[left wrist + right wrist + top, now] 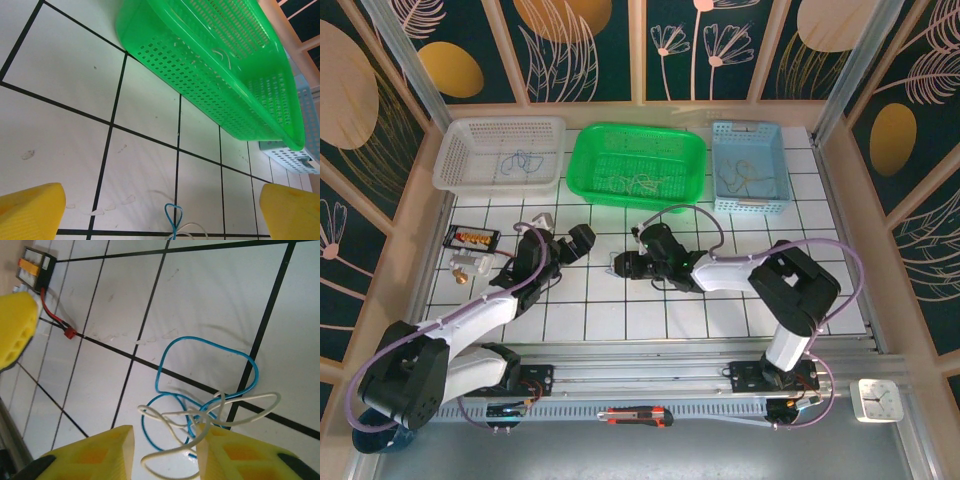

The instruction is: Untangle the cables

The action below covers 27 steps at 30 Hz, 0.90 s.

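From above, three baskets stand along the far side of the tiled table (650, 320). The white basket (460, 150) holds a blue wire (520, 160), the green basket (585, 165) a tan-yellow wire (640, 182), and the pale blue basket (720, 150) a thin wire (745, 178) whose colour I cannot tell from here. By my reading, that much of the sorting is done. The left gripper (582, 240) and right gripper (623, 265) face each other over the middle tiles, near together. What lies between them is too small to make out in this view.

The left wrist camera shows its yellow fingers (30, 210) spread wide and holding nothing, low over the tiles. A loop of blue cable (172, 212) pokes in at the bottom edge between them. The green basket and pale blue basket (292, 157) lie beyond.

The right wrist camera shows what is left. A blue cable (200, 339) and a white cable (245, 396) lie on the tiles, their loops threaded through one another. The right gripper (167, 440) straddles the crossing, jaws part-way apart, with white strands in the gap but not pinched. A black box (35, 265) with its red-tipped lead (55, 315) sits well apart.

I judge this pair is the remaining knot: it has yet to be parted and each cable sent to its basket.
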Available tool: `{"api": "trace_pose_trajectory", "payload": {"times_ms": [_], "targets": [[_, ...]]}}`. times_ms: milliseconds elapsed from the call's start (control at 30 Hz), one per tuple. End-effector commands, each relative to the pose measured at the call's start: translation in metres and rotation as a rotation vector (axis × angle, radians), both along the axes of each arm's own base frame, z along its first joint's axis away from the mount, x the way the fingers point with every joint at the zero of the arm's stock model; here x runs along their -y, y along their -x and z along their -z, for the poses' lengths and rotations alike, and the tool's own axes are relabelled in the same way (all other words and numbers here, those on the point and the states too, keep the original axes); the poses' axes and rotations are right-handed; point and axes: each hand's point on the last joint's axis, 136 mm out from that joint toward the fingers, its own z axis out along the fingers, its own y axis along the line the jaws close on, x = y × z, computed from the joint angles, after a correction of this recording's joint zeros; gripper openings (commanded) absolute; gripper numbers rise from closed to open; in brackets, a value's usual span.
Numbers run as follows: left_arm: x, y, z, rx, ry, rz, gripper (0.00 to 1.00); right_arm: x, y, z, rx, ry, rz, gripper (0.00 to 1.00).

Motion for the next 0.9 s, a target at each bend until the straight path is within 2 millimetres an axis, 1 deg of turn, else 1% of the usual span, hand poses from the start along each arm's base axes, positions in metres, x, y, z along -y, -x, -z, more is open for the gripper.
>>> {"api": "trace_pose_trajectory", "payload": {"times_ms": [0, 67, 133, 200, 300, 467, 567, 667, 767, 867], "targets": [[-0.001, 0.001, -0.002, 0.015, 0.008, 0.013, 0.99, -0.005, -0.012, 0.0, 0.029, 0.007, 0.028, 0.27], [-0.001, 0.001, -0.002, 0.016, 0.008, 0.021, 0.99, -0.001, -0.013, 0.0, 0.03, 0.013, 0.037, 0.11], [0.001, 0.001, -0.003, 0.023, 0.01, 0.036, 0.99, 0.004, -0.015, -0.006, 0.042, 0.008, 0.047, 0.0], [0.004, 0.002, -0.003, 0.028, 0.012, 0.056, 0.99, 0.01, -0.016, -0.016, 0.053, -0.01, 0.052, 0.0], [0.014, 0.002, -0.006, 0.046, 0.026, 0.116, 0.99, 0.018, -0.016, -0.042, 0.093, -0.075, 0.041, 0.0], [0.037, 0.002, -0.012, 0.057, 0.082, 0.23, 0.99, 0.029, -0.014, -0.084, 0.153, -0.171, 0.009, 0.0], [0.048, 0.0, -0.016, 0.059, 0.127, 0.272, 0.97, 0.033, -0.013, -0.102, 0.187, -0.192, -0.008, 0.0], [0.059, -0.002, -0.027, 0.077, 0.19, 0.309, 0.93, 0.036, -0.013, -0.115, 0.217, -0.198, -0.011, 0.0], [0.066, -0.003, -0.037, 0.096, 0.244, 0.335, 0.86, 0.04, -0.014, -0.123, 0.232, -0.201, -0.002, 0.0], [0.07, -0.001, -0.041, 0.096, 0.29, 0.35, 0.8, 0.043, -0.015, -0.128, 0.237, -0.22, 0.014, 0.0]]}}
